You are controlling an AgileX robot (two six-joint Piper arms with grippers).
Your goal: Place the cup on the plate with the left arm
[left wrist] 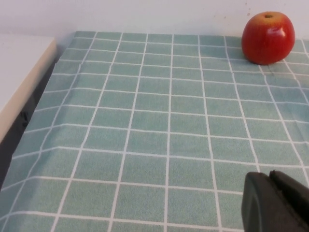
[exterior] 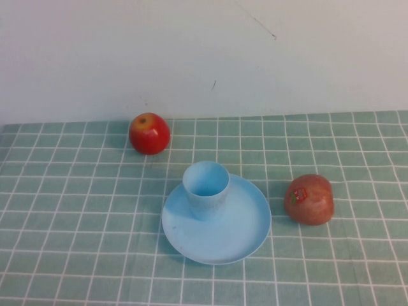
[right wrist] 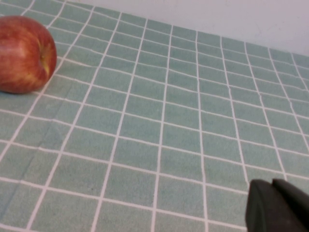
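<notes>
The light blue cup (exterior: 206,189) stands upright on the light blue plate (exterior: 245,229), toward the plate's far left part, in the high view. Neither arm shows in the high view. My left gripper (left wrist: 271,178) shows only in the left wrist view, shut and empty, well above the green checked cloth, with the cup and plate out of that view. My right gripper (right wrist: 273,186) shows only in the right wrist view, shut and empty over the cloth.
A red-yellow apple (exterior: 150,133) sits behind and left of the plate, also in the left wrist view (left wrist: 268,37). A darker red apple (exterior: 310,199) with a sticker lies right of the plate, also in the right wrist view (right wrist: 24,54). A white wall (exterior: 204,51) backs the table.
</notes>
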